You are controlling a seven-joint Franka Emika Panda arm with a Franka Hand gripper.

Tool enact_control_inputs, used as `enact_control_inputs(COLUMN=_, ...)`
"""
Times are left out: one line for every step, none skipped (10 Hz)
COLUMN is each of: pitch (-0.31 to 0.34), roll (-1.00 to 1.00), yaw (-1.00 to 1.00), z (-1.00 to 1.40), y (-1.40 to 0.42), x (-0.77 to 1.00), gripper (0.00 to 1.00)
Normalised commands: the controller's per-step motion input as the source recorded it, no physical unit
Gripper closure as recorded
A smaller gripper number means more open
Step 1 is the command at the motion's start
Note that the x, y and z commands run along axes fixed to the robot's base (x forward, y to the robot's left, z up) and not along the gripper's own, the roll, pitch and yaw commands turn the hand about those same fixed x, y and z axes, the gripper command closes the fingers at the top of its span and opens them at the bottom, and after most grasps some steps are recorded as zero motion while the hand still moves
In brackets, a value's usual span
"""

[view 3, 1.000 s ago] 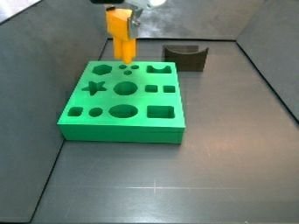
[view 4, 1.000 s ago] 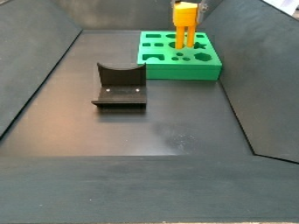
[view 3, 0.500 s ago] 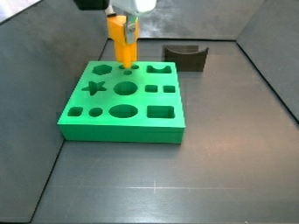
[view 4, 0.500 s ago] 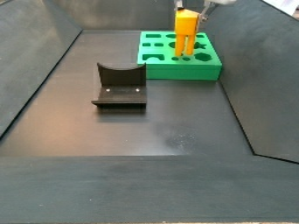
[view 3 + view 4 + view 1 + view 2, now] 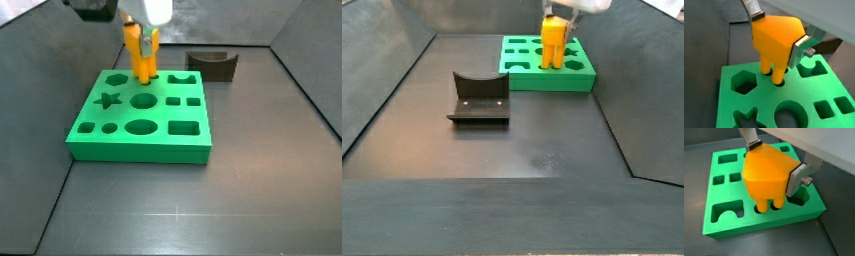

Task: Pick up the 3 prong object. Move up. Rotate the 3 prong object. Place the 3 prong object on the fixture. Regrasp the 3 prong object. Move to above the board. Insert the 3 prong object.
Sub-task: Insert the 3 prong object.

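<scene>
The 3 prong object (image 5: 777, 42) stands upright over the board (image 5: 804, 107), prongs down, their tips at or just inside a small group of round holes near the board's far edge. In both wrist views the prongs line up with the holes; how deep they sit cannot be read. In a side view the piece (image 5: 553, 42) rises straight off the board (image 5: 527, 78), body well clear of the green surface.

The gripper (image 5: 777, 164) is clenched on the orange body from two opposite sides: one silver finger (image 5: 799, 178) is pressed flat against a face, the other shows at the top edge. Grip sits high on the body, away from the prongs.

Step in hand, by my reading: insertion, late in the task. To do it well, keep the piece vertical and go straight down, slowly. Any tilt would likely jam a prong on a hole rim. The neighbouring hexagon cut-out (image 5: 744, 81) is just beside the target holes, so sideways drift should be avoided. Release only once the body seats on the board.

The fixture (image 5: 478, 97) stands empty, close to the board, nearer the middle of the floor (image 5: 516, 150). In a side view it (image 5: 214, 64) sits beyond the board's far corner. The floor is dark, matt and slightly scuffed. Dark sloping walls (image 5: 382, 80) enclose the work area on all sides, like a shallow bin.
</scene>
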Motion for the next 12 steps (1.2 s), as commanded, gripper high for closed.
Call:
enact_control_inputs(pitch=-0.027, roll=0.09, yaw=0.00, z=-0.32, y=0.00, x=0.06, gripper=1.00)
enact_control_inputs(pitch=-0.033, roll=0.03, yaw=0.00, z=-0.32, y=0.00, x=0.10, gripper=1.00)
enact_control_inputs(pitch=-0.047, roll=0.00, yaw=0.00, z=-0.33, y=-0.04, x=0.20, gripper=1.00)
enact_control_inputs(pitch=-0.069, roll=-0.01, yaw=-0.16, z=-0.32, y=-0.03, x=0.17, gripper=1.00)
enact_control_inputs(pitch=-0.069, roll=0.00, yaw=-0.33, z=-0.33, y=0.00, x=0.09, gripper=1.00)
enact_control_inputs(pitch=-0.044, roll=0.00, yaw=-0.37, z=-0.36, y=0.00, x=0.00, gripper=1.00)
enact_control_inputs(pitch=-0.081, roll=0.04, yaw=-0.36, z=-0.46, y=0.00, x=-0.09, gripper=1.00)
enact_control_inputs(pitch=-0.107, roll=0.10, yaw=-0.33, z=-0.56, y=0.00, x=-0.15, gripper=1.00)
enact_control_inputs(pitch=-0.127, roll=0.10, yaw=-0.23, z=-0.58, y=0.01, x=-0.07, gripper=1.00)
enact_control_inputs(pitch=-0.130, roll=0.00, yaw=-0.15, z=-0.33, y=0.00, x=-0.05, gripper=1.00)
enact_control_inputs(pitch=-0.100, roll=-0.09, yaw=0.00, z=-0.04, y=0.05, x=0.00, gripper=1.00)
enact_control_inputs(pitch=0.000, roll=0.00, yaw=0.00, z=0.00, y=0.00, x=0.00, gripper=1.00)
